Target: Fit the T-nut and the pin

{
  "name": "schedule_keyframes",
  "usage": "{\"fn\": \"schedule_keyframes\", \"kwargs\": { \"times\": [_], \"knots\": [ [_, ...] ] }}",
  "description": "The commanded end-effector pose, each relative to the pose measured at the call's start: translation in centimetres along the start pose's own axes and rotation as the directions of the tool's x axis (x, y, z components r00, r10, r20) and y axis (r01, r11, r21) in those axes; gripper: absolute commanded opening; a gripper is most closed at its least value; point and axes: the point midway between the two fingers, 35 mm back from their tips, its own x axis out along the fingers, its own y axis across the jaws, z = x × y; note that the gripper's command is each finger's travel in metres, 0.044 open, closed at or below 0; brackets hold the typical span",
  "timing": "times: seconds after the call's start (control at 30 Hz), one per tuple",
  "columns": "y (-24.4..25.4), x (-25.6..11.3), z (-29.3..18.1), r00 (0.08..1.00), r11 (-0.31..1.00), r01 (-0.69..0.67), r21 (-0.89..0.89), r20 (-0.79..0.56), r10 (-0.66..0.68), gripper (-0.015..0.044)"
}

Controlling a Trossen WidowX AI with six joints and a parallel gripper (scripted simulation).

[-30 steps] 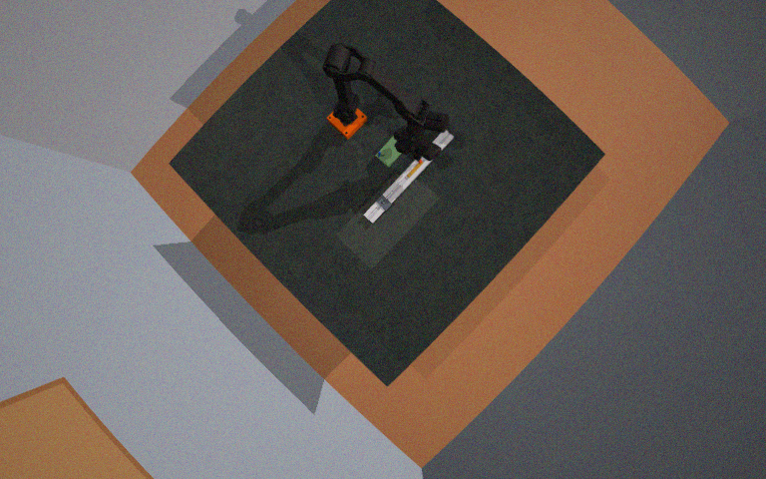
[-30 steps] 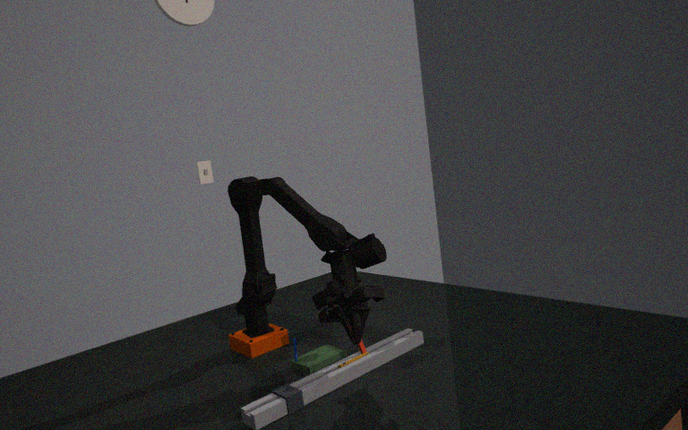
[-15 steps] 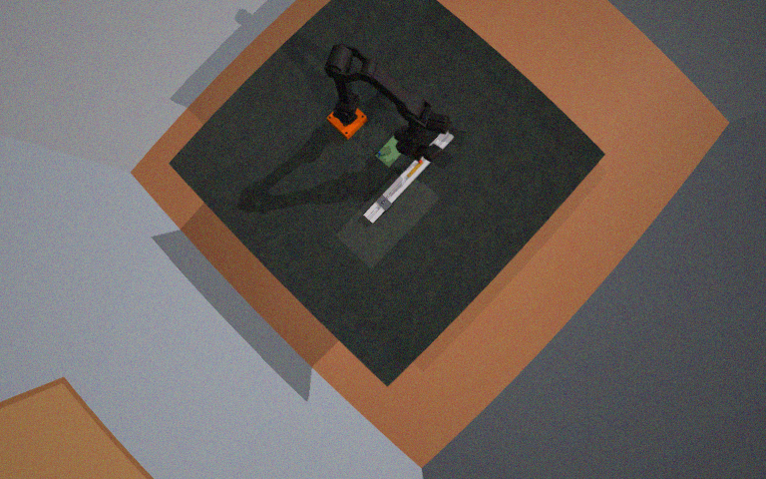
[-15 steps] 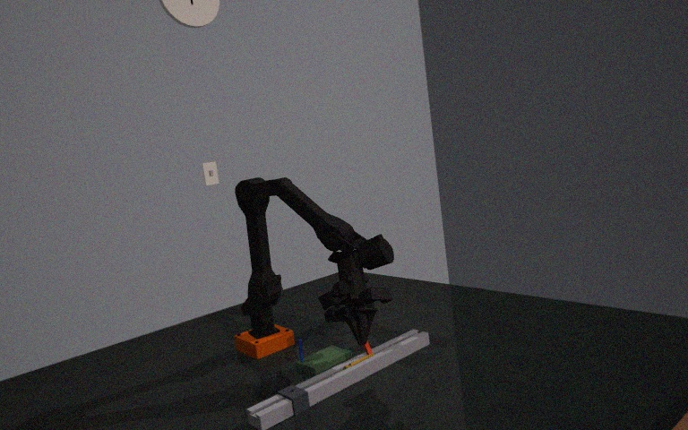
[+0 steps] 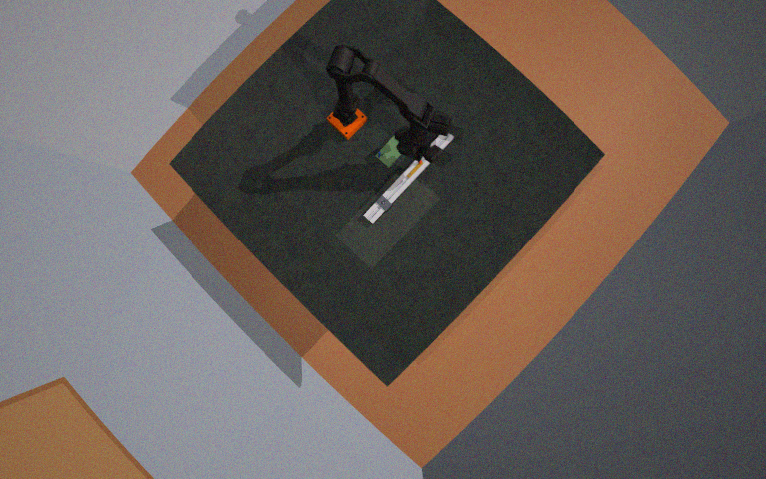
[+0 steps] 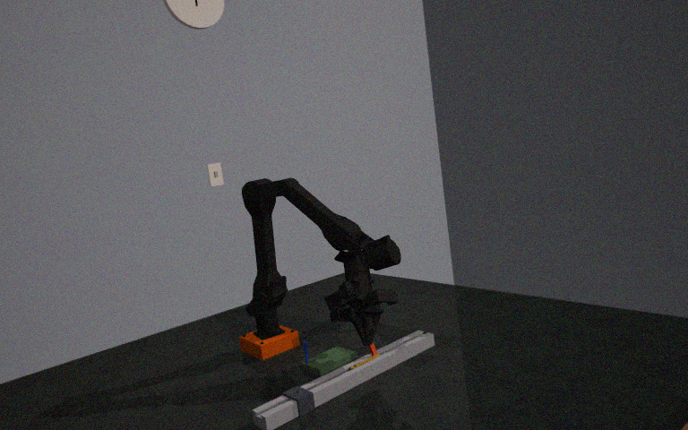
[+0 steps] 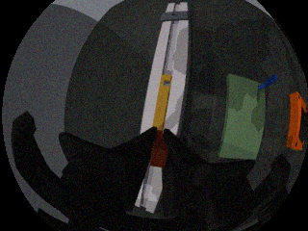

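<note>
My gripper (image 6: 371, 344) (image 7: 161, 131) is shut on the orange handle (image 6: 374, 349) (image 7: 159, 150) of the T-nut, over the rail. The brass T-nut (image 5: 415, 170) (image 6: 363, 363) (image 7: 164, 102) lies along the slot of the aluminum rail (image 5: 396, 189) (image 6: 405, 348) (image 7: 152, 98); I cannot tell whether it is fully under the lips. The handle sticks up, slightly tilted. The dark bracket (image 5: 382, 203) (image 6: 298, 399) (image 7: 174, 16) spans the rail near its far end in the wrist view, apart from the nut. The blue pin (image 5: 380, 154) (image 6: 305, 351) (image 7: 269, 82) stands in the green tray (image 5: 388, 155) (image 6: 331, 359) (image 7: 236, 122).
The arm's orange base (image 5: 346, 124) (image 6: 270, 343) (image 7: 295, 121) is beyond the tray from the rail. The tray lies close beside the rail, on the base side. A paler rectangular patch (image 5: 372, 242) shows on the dark table top beside the rail.
</note>
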Motion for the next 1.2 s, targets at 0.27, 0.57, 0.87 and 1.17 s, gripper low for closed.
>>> {"fn": "schedule_keyframes", "kwargs": {
  "times": [0.27, 0.57, 0.87, 1.17],
  "knots": [
    [0.18, 0.00, -0.09, 1.000, 1.000, 0.027, -0.012, -0.004, -0.027, -0.0150],
    [0.28, 0.02, -0.09, 0.999, 0.999, 0.046, -0.018, -0.004, -0.046, -0.0150],
    [0.39, 0.03, -0.10, 0.998, 0.998, 0.064, -0.023, -0.004, -0.064, -0.0150],
    [0.47, 0.04, -0.10, 0.997, 0.997, 0.078, -0.028, -0.003, -0.079, -0.0150]
  ]
}}
